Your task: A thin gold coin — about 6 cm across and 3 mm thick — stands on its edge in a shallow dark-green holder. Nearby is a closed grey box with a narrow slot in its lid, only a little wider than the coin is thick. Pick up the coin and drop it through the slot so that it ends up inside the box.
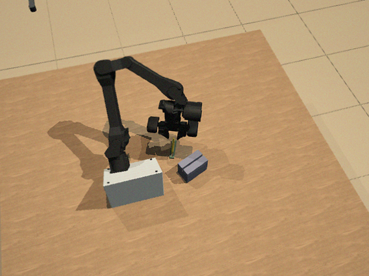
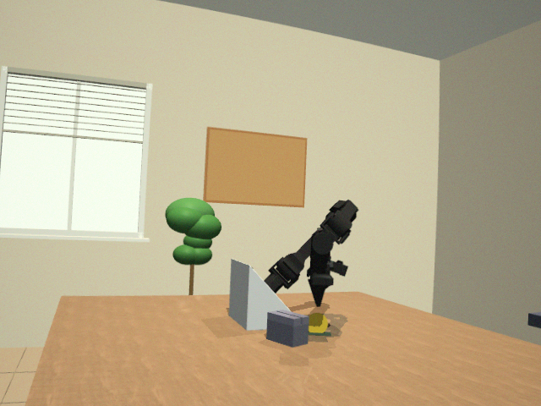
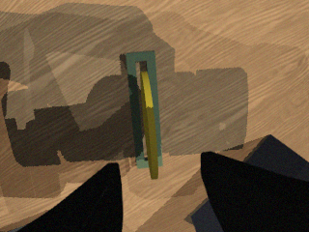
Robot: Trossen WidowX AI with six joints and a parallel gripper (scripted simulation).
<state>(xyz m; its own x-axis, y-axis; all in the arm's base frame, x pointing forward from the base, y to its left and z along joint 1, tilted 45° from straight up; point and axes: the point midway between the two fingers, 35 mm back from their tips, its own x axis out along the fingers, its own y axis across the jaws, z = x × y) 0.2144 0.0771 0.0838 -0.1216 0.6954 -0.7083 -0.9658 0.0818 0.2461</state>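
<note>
The gold coin (image 1: 173,145) (image 2: 318,322) (image 3: 151,127) stands on edge in the dark-green holder (image 1: 171,156) (image 2: 322,334) (image 3: 147,56). My gripper (image 1: 173,137) (image 2: 318,304) (image 3: 160,168) points down above the coin, partly open, with nothing between its fingers. In the exterior view its tips are a little above the coin's top. In the wrist view the coin's near end lies between the two fingers' lines, closer to the left one. The closed grey box (image 1: 193,169) (image 2: 286,330) (image 3: 270,149) is beside the holder; its lid slot runs diagonally in the top view.
The arm's pale wedge-shaped base block (image 1: 134,187) (image 2: 262,301) stands near the box and holder on the wooden table top (image 1: 256,211) (image 2: 152,358). The right finger hides part of the box in the wrist view. Arm shadows fall around the holder.
</note>
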